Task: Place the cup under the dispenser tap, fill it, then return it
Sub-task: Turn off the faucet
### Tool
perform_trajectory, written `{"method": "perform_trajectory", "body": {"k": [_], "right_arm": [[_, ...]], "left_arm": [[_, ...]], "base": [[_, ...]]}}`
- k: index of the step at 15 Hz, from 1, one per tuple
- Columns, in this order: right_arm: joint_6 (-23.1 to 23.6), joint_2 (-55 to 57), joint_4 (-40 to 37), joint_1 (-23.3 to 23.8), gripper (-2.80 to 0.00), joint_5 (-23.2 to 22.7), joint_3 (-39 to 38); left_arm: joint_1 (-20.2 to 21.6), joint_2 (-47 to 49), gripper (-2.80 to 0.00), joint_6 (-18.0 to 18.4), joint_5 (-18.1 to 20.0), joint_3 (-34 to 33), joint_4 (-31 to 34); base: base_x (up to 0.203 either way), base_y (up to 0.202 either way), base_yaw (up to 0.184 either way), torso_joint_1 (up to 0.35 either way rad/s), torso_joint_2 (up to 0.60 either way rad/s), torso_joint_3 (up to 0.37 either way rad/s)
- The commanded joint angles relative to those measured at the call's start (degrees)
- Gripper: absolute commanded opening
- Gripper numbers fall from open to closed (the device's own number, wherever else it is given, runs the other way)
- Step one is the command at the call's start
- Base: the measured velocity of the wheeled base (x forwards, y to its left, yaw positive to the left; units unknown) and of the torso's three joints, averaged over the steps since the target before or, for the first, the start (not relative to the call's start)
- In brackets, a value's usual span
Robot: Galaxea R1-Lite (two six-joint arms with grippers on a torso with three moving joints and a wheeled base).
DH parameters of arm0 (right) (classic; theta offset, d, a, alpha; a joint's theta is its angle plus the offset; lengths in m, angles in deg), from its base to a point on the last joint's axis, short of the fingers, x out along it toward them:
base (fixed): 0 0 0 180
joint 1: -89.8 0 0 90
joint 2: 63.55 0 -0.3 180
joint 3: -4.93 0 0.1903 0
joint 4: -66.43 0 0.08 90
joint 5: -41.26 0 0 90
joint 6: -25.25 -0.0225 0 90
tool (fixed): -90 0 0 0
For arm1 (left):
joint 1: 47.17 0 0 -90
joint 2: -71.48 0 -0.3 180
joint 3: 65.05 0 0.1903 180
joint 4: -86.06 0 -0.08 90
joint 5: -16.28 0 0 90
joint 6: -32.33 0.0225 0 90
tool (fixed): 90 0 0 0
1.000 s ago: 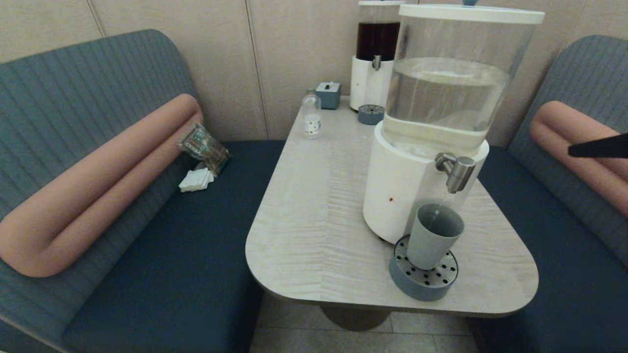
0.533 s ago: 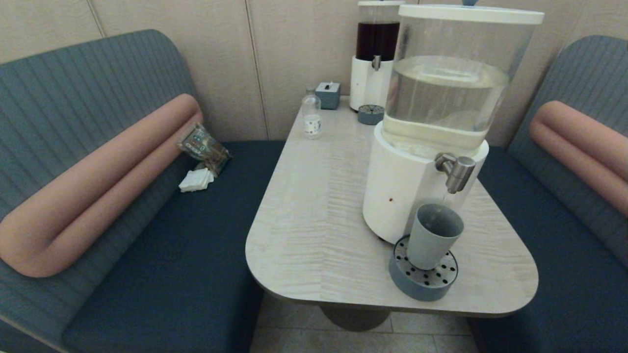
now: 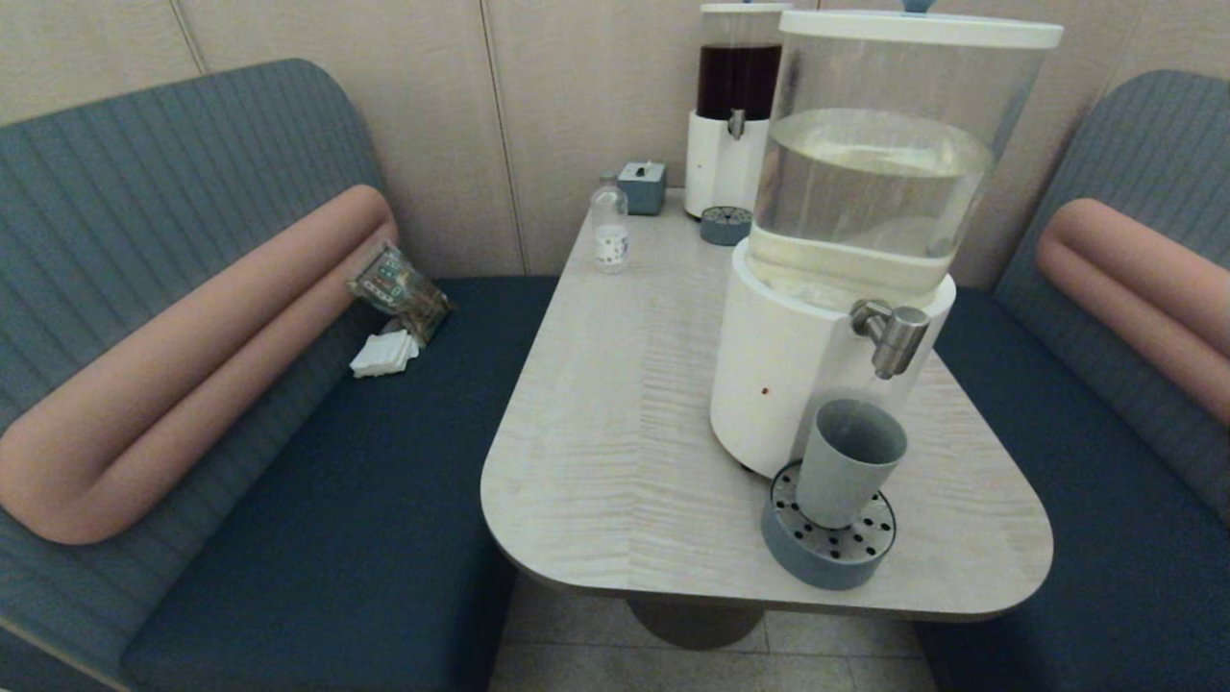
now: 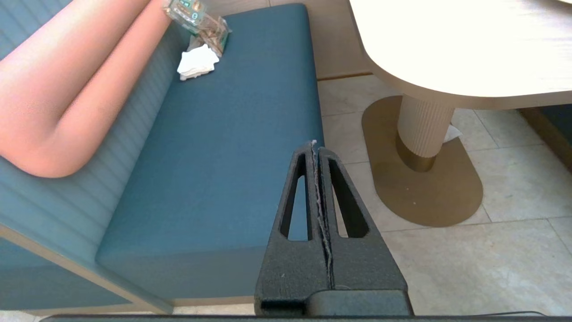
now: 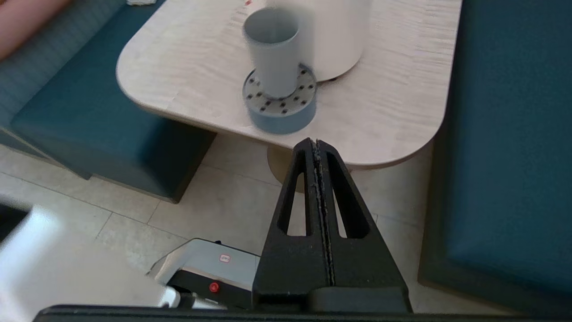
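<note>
The grey-blue cup (image 3: 849,461) stands upright on the round perforated drip tray (image 3: 828,543), directly below the steel dispenser tap (image 3: 894,336) of the big clear-water dispenser (image 3: 865,173). The right wrist view shows the same cup (image 5: 271,49) on its tray (image 5: 280,105). My right gripper (image 5: 316,142) is shut and empty, above table height, short of the table's near edge. My left gripper (image 4: 314,144) is shut and empty, held still above table height, short of the left bench's near end. Neither arm shows in the head view.
A small clear bottle (image 3: 609,231), a blue-grey box (image 3: 643,185) and a dark-liquid dispenser (image 3: 735,106) with its own small tray (image 3: 725,224) stand at the table's far end. A packet (image 3: 399,288) and white napkins (image 3: 384,354) lie on the left bench. The table pedestal (image 4: 422,129) stands on the tiled floor.
A dark arm tip at the head view's right edge one second ago has left that view. The cup, tray and dispenser have not moved.
</note>
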State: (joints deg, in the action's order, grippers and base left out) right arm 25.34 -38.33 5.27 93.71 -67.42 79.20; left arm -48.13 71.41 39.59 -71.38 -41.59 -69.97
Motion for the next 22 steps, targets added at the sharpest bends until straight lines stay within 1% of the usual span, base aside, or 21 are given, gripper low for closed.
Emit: {"method": "perform_trajectory", "body": {"k": [1,5,6,8,10,12,13,15,17,19,21,22], "right_arm": [[0.0,-7.8,-0.4,-0.8,-2.80,0.0,-2.9],[-0.1,-18.1,-1.0,-3.0,-2.80,1.6,-10.7],[0.1,-20.4,-0.3,-3.3,-2.80,3.3,-13.9],[0.7,-22.6,4.3,-3.6,-2.80,6.7,-20.5],[1.6,-24.0,13.2,-3.7,-2.80,11.2,-30.3],[2.1,-24.7,26.9,-3.7,-2.80,15.1,-39.8],[2.9,-24.9,33.3,-3.7,-2.80,16.3,-44.0],[5.1,-25.1,41.2,-3.7,-2.80,17.3,-50.3],[4.9,-25.1,40.8,-3.7,-2.80,17.5,-50.9],[4.6,-25.0,37.4,-3.7,-2.80,17.6,-50.9],[4.5,-25.0,38.1,-3.7,-2.80,17.5,-50.9],[3.6,-25.0,38.1,-3.7,-2.80,17.6,-50.9]], "left_arm": [[0.0,0.0,-2.80,0.0,0.0,0.0,0.0],[0.0,0.0,-2.80,0.0,0.0,0.0,0.0],[0.0,0.0,-2.80,0.0,0.0,0.0,0.0],[0.0,0.0,-2.80,0.0,0.0,0.0,0.0],[0.0,0.0,-2.80,0.0,0.0,0.0,0.0],[0.0,0.0,-2.80,0.0,0.0,0.0,0.0],[0.0,0.0,-2.80,0.0,0.0,0.0,0.0],[0.0,0.0,-2.80,0.0,0.0,0.0,0.0],[0.0,0.0,-2.80,0.0,0.0,0.0,0.0],[0.0,0.0,-2.80,0.0,0.0,0.0,0.0],[0.0,0.0,-2.80,0.1,0.0,0.0,0.0],[0.0,0.0,-2.80,0.1,0.0,0.0,0.0]], "base": [[0.000,0.000,0.000,0.000,0.00,0.000],[0.000,0.000,0.000,0.000,0.00,0.000],[0.000,0.000,0.000,0.000,0.00,0.000],[0.000,0.000,0.000,0.000,0.00,0.000],[0.000,0.000,0.000,0.000,0.00,0.000],[0.000,0.000,0.000,0.000,0.00,0.000],[0.000,0.000,0.000,0.000,0.00,0.000],[0.000,0.000,0.000,0.000,0.00,0.000],[0.000,0.000,0.000,0.000,0.00,0.000],[0.000,0.000,0.000,0.000,0.00,0.000],[0.000,0.000,0.000,0.000,0.00,0.000],[0.000,0.000,0.000,0.000,0.00,0.000]]}}
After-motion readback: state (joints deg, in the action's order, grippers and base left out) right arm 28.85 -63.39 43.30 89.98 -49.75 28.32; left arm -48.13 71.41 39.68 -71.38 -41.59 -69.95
